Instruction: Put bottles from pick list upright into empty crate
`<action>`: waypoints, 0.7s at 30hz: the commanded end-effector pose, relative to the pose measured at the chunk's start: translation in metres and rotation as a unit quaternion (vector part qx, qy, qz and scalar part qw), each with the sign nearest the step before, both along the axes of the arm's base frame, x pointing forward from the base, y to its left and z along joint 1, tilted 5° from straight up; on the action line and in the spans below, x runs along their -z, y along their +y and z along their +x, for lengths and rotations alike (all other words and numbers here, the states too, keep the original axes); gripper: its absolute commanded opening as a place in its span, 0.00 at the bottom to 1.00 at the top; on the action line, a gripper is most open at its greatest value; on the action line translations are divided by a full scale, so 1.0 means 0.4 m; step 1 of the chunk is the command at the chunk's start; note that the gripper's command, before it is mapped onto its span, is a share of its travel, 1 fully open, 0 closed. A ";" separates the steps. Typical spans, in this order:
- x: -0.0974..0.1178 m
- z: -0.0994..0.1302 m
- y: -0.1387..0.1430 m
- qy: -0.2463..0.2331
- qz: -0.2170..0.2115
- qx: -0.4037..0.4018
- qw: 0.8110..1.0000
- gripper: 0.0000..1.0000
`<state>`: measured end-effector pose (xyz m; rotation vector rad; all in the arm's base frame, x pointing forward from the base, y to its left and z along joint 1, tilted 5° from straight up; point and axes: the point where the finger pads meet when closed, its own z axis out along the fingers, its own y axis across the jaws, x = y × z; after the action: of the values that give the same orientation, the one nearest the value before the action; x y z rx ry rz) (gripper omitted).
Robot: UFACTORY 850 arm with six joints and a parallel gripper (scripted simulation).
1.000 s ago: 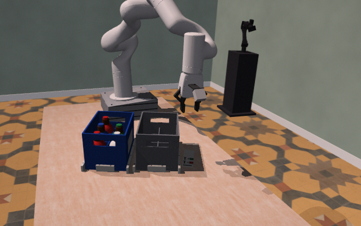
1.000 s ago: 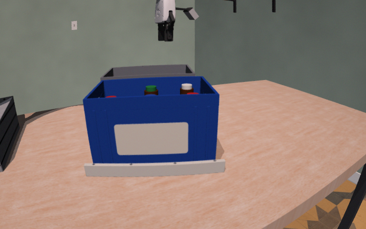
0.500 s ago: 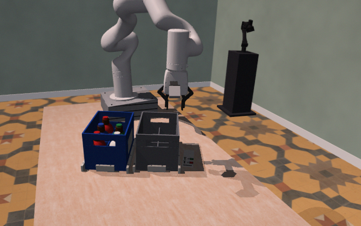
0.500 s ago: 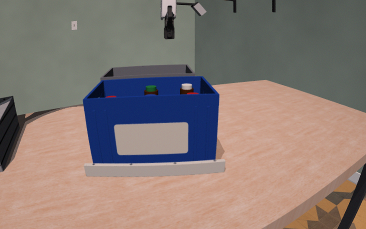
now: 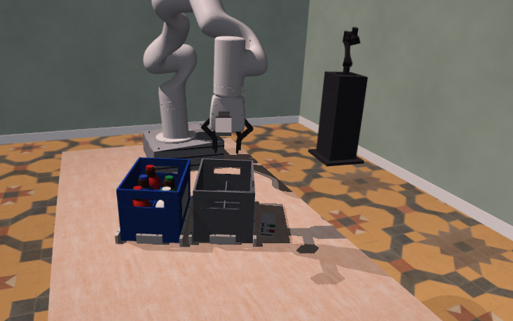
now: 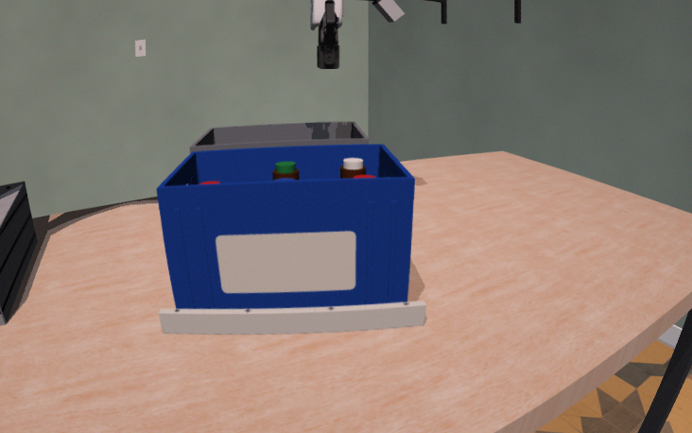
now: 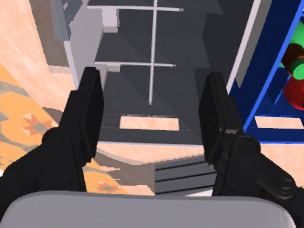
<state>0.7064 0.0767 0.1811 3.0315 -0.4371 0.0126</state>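
Top view: my fingers [image 5: 226,145] [image 6: 328,56] hang open above the grey crate [image 5: 223,219] [image 6: 278,144] [image 7: 150,135], centre frame; the blue crate [image 5: 149,223] [image 6: 285,214] [image 7: 278,117] of bottles is just left, the pick list [image 5: 268,223] right. Exterior: blue crate in front, green cap [image 6: 285,166] and white cap [image 6: 353,163] showing. Wrist: nothing between the fingers, grey dividers [image 7: 154,50] beyond, blue crate at right.

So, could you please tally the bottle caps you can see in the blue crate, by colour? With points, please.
Red caps [image 5: 137,188] [image 6: 364,177]: 2
Green cap [image 5: 169,177] [image 6: 285,166] [image 7: 300,69]: 1
Blue cap [image 5: 143,176] [image 6: 285,180]: 1
White cap [image 5: 166,188] [image 6: 353,163]: 1
Total visible: 5
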 end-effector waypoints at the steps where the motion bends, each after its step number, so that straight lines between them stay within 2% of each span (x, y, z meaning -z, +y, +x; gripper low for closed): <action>1: -0.014 -0.003 -0.042 -0.001 0.000 0.000 1.000 0.65; 21: -0.067 -0.032 -0.259 -0.001 0.000 0.000 1.000 0.65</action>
<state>0.6945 -0.0130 0.2030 3.0314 -0.4376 0.0128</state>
